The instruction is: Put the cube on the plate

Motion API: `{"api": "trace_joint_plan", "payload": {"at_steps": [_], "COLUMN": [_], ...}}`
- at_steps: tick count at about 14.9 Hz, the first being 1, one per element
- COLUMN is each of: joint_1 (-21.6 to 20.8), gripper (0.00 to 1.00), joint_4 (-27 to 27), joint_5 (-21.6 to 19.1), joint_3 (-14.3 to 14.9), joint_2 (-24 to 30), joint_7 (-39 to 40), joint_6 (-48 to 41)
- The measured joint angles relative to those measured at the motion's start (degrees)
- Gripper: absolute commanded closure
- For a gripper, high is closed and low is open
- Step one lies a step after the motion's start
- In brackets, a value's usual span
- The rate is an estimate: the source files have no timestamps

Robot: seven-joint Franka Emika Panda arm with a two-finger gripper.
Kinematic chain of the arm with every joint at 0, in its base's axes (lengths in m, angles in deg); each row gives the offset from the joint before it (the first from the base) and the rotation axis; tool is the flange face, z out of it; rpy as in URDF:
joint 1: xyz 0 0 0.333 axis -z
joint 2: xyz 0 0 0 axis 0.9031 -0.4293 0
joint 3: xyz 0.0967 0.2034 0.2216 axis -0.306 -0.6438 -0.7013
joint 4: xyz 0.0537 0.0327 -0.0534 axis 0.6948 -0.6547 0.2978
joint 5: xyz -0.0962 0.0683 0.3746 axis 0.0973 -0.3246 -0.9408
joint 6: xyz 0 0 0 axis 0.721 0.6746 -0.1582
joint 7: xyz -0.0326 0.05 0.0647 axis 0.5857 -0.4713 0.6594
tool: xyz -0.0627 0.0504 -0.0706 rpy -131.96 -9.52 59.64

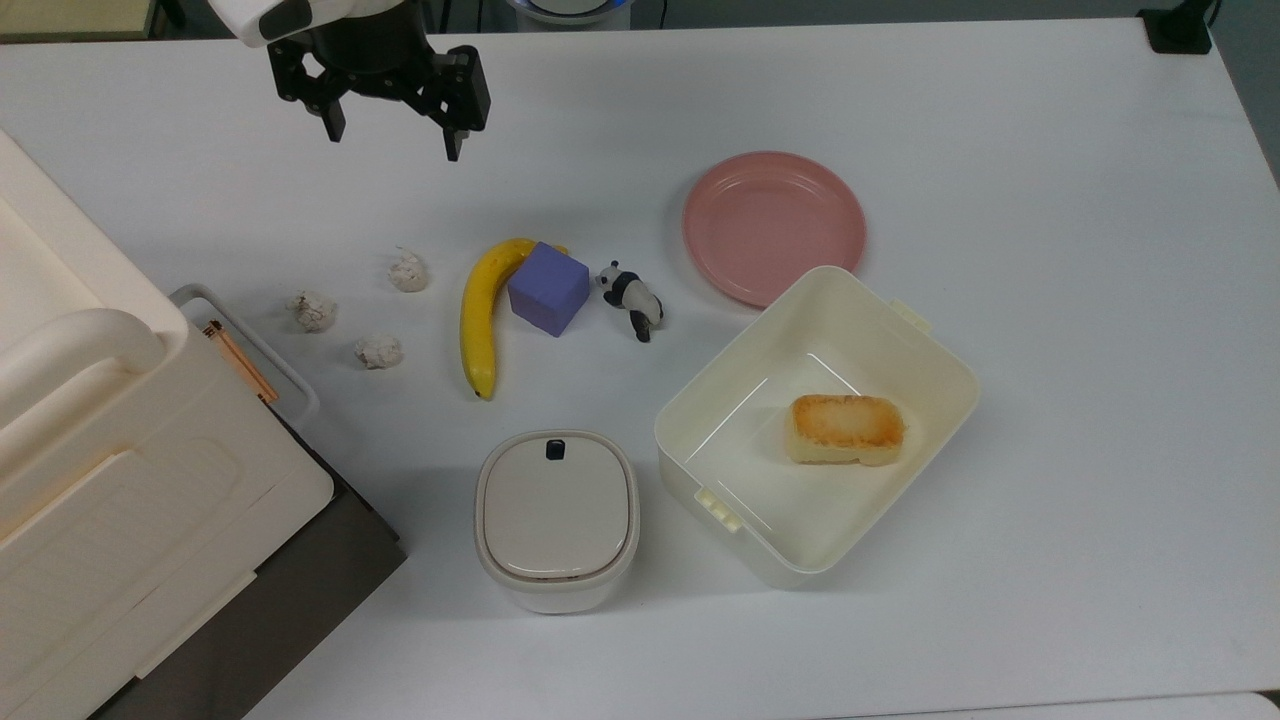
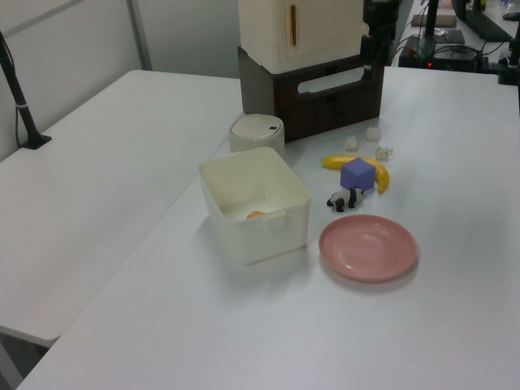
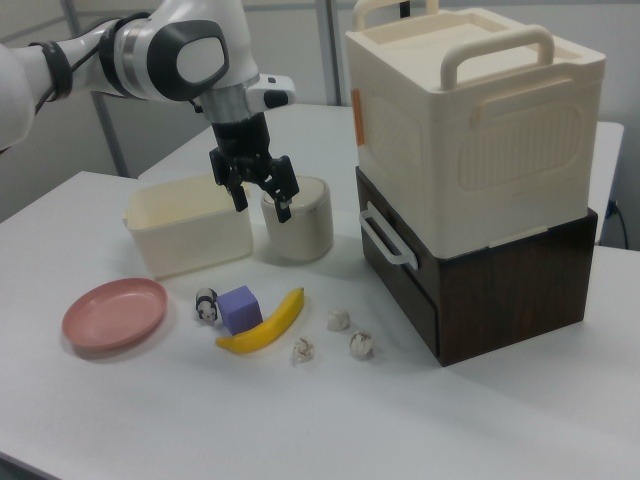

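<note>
The purple-blue cube point(image 1: 547, 288) rests on the white table between a banana point(image 1: 481, 318) and a toy panda point(image 1: 632, 298), touching the banana's upper end. To the top view's right of the panda lies the round pink plate point(image 1: 773, 226), with nothing on it. My gripper point(image 1: 392, 143) hangs open and empty over the table, well off from the cube toward the top view's upper left. In the right view the gripper point(image 3: 262, 208) is higher than the cube point(image 3: 240, 308), with the plate point(image 3: 114, 312) at the right view's left. The left view shows the cube point(image 2: 357, 174) just beyond the plate point(image 2: 367, 249).
A cream rectangular tub point(image 1: 740, 400) holding a bread piece point(image 1: 846, 428) stands right next to the plate. A lidded white container point(image 1: 556, 518) sits beside the tub. Three crumpled paper balls point(image 1: 378, 350) lie left of the banana in the top view. A large cream box on a dark base point(image 3: 470, 180) stands beyond them.
</note>
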State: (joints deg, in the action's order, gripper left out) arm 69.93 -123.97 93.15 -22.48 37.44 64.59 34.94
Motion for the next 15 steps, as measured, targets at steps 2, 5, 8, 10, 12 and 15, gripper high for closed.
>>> {"api": "trace_joint_plan", "payload": {"at_steps": [2,5,8,10,12,15], "joint_1": [0.0,-0.3,-0.5,-1.6,-3.6,-6.5], "gripper": [0.00,0.00,0.00,0.00,0.00,0.00], "joint_4": [-0.1,-0.2,-1.0,-2.3,-4.3,-5.8], "joint_5": [0.0,0.0,0.0,0.0,0.0,-0.3], "joint_3": [0.0,-0.2,-0.8,-1.0,-1.0,-1.0], "joint_2": [0.0,-0.4,-1.0,-1.6,-2.2,-3.3], "joint_7": [0.0,0.0,0.0,0.6,1.5,-2.8], "joint_6": [-0.1,-0.2,-0.2,-0.2,-0.2,0.0]}}
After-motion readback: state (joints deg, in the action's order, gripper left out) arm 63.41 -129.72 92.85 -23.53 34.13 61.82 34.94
